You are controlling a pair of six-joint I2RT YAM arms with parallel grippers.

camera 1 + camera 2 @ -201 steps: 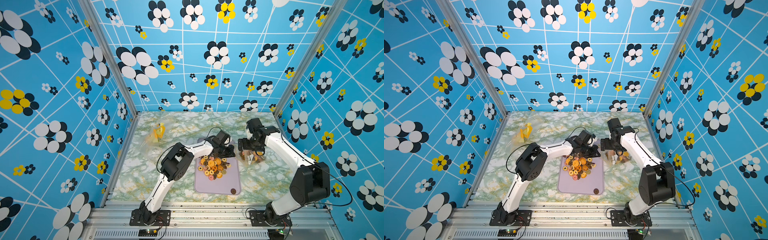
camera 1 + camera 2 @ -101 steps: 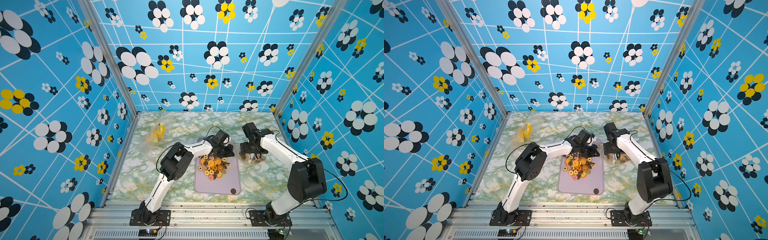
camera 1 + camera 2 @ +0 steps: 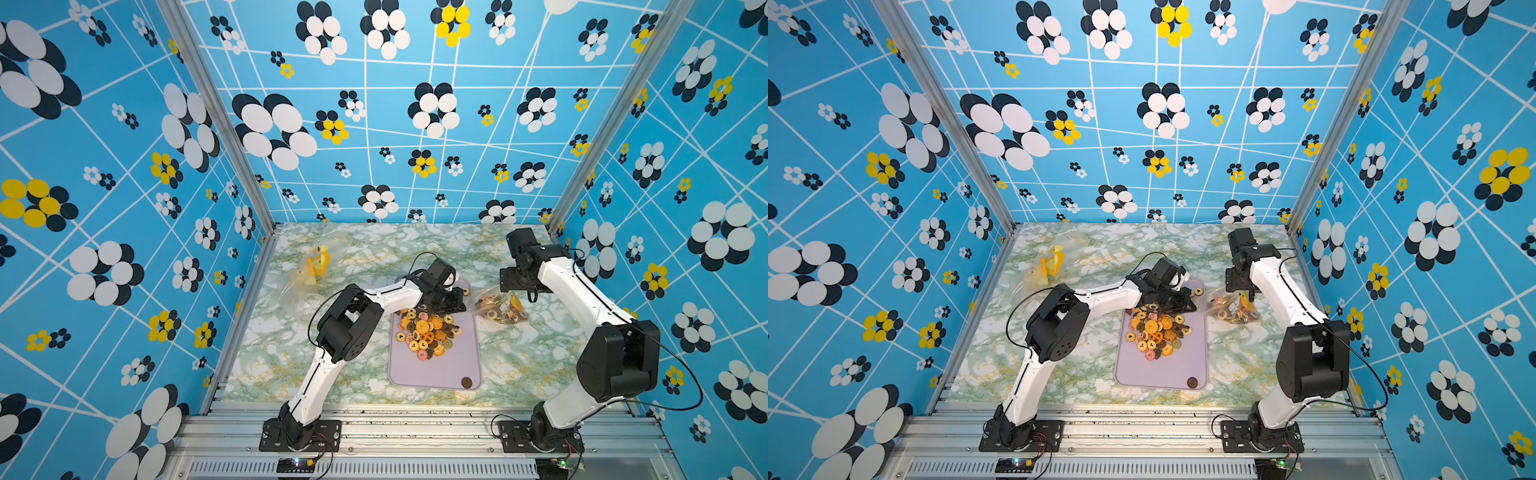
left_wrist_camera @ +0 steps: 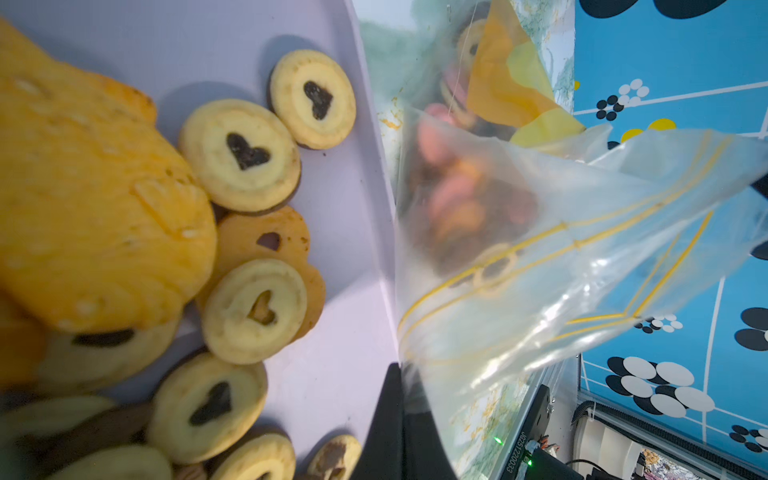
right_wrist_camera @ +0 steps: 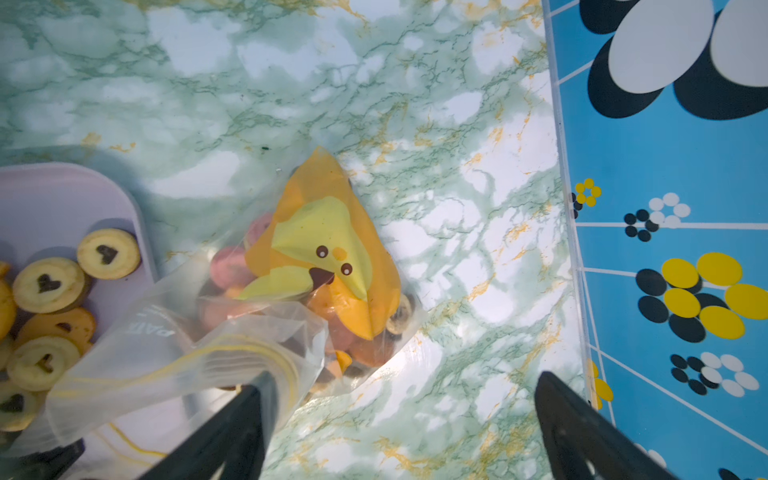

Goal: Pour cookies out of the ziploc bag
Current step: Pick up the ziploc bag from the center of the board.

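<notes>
In both top views the pour is looking partly done. A heap of cookies (image 3: 428, 332) is lying on the lavender tray (image 3: 436, 374). The ziploc bag (image 3: 498, 309) is slumping on the marble table (image 3: 291, 353) just right of the tray's far end, with more cookies showing through it. The left gripper (image 3: 451, 301) is clamping shut on the bag's mouth at the tray's far right corner. The right gripper (image 3: 516, 286) is hanging over the bag, spread wide and holding nothing.

In the left wrist view the zip edge (image 4: 540, 249) is probably sitting pinched right at the tray rim, with the closed fingertips in shot at the bottom.

In the right wrist view one finger (image 5: 232, 415) is sitting against the zip edge; whether it is touching, I cannot tell. The full end of the bag is lying beyond the fingers.

To my eye the next move is calling for that gripper to take the bag's closed end and lift it, so the rest slide out onto the tray.
</notes>
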